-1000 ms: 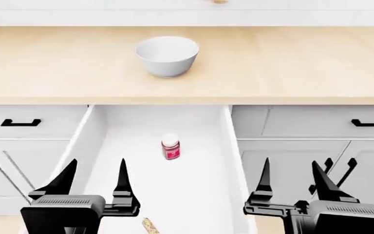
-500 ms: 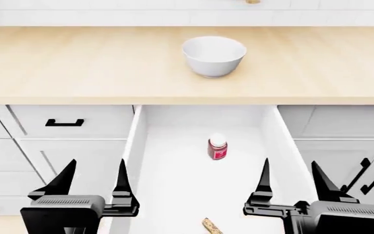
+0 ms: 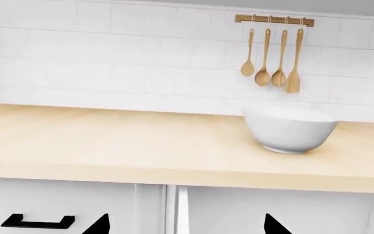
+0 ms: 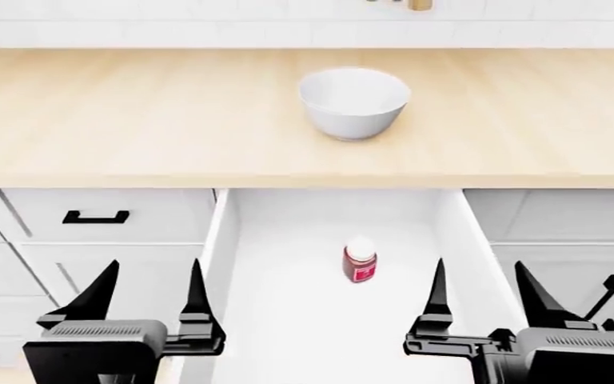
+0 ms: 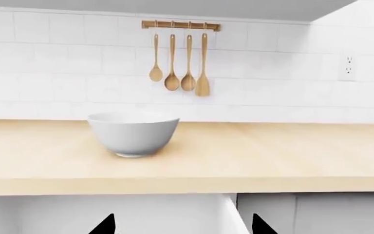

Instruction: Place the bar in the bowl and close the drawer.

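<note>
- Zero of two steps done, by my read: bar isn't in the bowl, drawer isn't shut.
- Bar: not visible in any current view; can't say where it lies. Visible part of the drawer floor shows only the jar.
- Bowl [image 4: 353,102]: empty as far as head view shows, sitting upright on the countertop [image 4: 125,120], behind the drawer opening. Round, deep, smooth white-to-grey, glossy-looking, narrow base.
- Drawer [image 4: 285,320]: pulled wide open toward the robot; plain white interior, flat smooth walls. Its front and pull handle are out of frame.
- Red jar [image 4: 360,261] w/ white lid stands upright near mid-drawer, apart from both side walls. Not a task item.
- Left gripper [image 4: 149,292]: fingers spread, nothing between them, hovering over the drawer's left wall.
- Right gripper [image 4: 483,296]: also spread & empty, over the drawer's right side.
- Both have thin black pointed fingers, hard-looking.
- Surroundings: light wood-grain counter, matte; white cabinet fronts w/ black squared pulls, e.g. handle [image 4: 95,217] on the left small drawer. White tiled wall behind w/ wooden spoons [image 5: 179,68] hanging on a rail.
- Left to do: find & pick the bar, drop it in the bowl, push drawer closed.
</note>
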{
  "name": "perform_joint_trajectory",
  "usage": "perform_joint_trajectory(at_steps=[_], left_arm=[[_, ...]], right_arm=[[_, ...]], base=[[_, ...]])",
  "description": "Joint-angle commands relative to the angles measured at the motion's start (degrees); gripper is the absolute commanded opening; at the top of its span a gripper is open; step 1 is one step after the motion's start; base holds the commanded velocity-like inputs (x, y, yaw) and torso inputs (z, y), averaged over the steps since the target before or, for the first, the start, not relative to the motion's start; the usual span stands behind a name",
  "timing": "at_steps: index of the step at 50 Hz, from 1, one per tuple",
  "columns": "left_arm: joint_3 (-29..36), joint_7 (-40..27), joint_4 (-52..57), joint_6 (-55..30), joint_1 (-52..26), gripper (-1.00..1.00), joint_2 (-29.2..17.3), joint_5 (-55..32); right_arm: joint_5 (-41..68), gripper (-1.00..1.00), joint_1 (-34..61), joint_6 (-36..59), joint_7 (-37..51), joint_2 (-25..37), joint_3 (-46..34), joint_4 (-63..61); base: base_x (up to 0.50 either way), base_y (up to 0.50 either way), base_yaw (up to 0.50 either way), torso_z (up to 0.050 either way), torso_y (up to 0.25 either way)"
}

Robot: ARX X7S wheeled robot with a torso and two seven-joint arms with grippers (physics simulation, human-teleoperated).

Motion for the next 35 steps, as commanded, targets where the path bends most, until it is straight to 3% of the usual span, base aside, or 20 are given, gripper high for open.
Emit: perform_joint_trajectory(at_steps=[1,6,16,19,25,30,35], left_arm=[[-0.3,-1.49,2.59,-3.0,-0.55,1.0,-1.08,-0.98],[-1.27,-2.91,6.4,-8.1,-1.4,1.0,-2.34,-3.02],[-4.39,-6.47,14.69,-22.96,-6.39,1.0,-5.96,-10.18],[-6.33,-7.97,17.3,-29.64,-9.97,1.0,-7.18,-14.94],[-12.49,-12.07,18.18,-45.45,-20.09,1.0,-8.44,-31.41],[-14.96,-16.34,14.92,-55.52,-27.57,1.0,-8.83,-40.89],[-16.49,-18.62,13.08,-59.53,-30.66,1.0,-9.15,-45.5]], right_arm=[[1.18,1.0,0.05,3.59,0.52,1.8,0.53,-3.34],[5.02,1.0,0.7,11.84,1.41,3.82,3.22,-9.23],[19.47,1.0,4.95,33.87,2.4,10.51,11.82,-20.23],[28.04,1.0,7.27,39.8,4.2,13.31,16.58,-22.09],[56.18,1.0,15.17,49.21,13.65,22.59,24.16,-20.74],[66.42,1.0,20.55,52.7,19.45,26.86,24.22,-18.55],[74.32,1.0,24.11,53.69,23.3,30.36,23.46,-17.58]], base=[[0.5,0.0,0.0,0.0,0.0],[0.38,0.0,0.0,0.0,0.0],[0.0,0.0,0.0,0.0,0.0],[0.0,0.0,0.0,0.0,0.0],[0.0,0.0,0.0,0.0,0.0],[0.11,0.0,0.0,0.0,0.0],[0.22,0.0,0.0,0.0,0.0]])
